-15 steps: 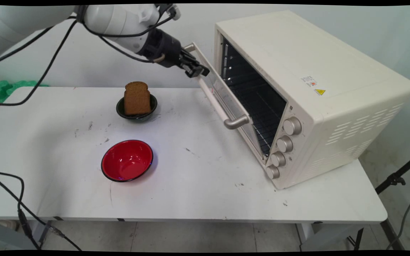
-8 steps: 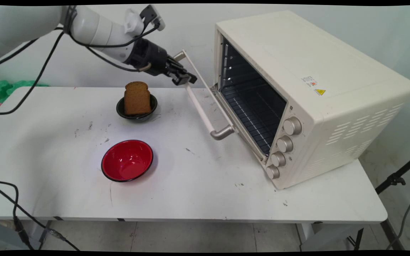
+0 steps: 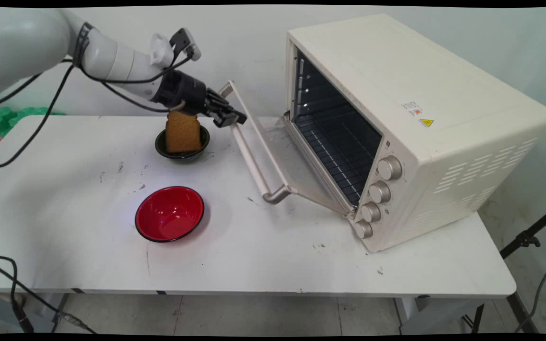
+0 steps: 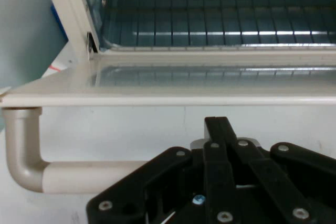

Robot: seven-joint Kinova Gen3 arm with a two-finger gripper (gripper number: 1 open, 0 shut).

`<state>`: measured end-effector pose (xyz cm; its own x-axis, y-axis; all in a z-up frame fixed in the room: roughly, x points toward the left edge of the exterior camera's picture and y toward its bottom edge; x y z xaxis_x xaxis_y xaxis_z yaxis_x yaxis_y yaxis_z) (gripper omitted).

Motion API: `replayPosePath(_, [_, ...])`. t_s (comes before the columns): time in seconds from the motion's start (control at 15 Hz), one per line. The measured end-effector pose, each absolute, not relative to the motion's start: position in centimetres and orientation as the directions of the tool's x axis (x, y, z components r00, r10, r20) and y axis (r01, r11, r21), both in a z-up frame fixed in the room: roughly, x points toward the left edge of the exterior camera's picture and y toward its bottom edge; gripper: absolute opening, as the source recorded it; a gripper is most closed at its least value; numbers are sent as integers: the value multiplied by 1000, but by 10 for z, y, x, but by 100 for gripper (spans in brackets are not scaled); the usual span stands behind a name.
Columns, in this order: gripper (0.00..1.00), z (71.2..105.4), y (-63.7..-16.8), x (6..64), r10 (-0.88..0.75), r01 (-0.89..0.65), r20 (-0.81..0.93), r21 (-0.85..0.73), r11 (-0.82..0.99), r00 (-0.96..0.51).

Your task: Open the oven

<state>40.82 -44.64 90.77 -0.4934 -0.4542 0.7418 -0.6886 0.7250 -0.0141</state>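
Upper centre-left of the main view, the gripper [image 3: 233,118] is pressed on the handle [image 3: 249,154] of the oven [image 3: 415,118] door [image 3: 273,142], which hangs half open. Toast [image 3: 183,132] in a dark bowl [image 3: 161,148] sits just left; a red bowl [image 3: 169,214] lies below.

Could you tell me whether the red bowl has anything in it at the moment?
No, the red bowl shows only its bare red inside, while the bread slice stands in the dark bowl behind it.

A white, rounded arm [image 3: 112,57] trailing black cables [image 3: 40,123] ends in black, screw-studded linkage [image 4: 220,192].
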Motion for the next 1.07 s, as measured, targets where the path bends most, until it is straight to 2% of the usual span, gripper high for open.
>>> replayPosePath(1.07, [0,836,-439,458,-442,-654,745,10,757,-500])
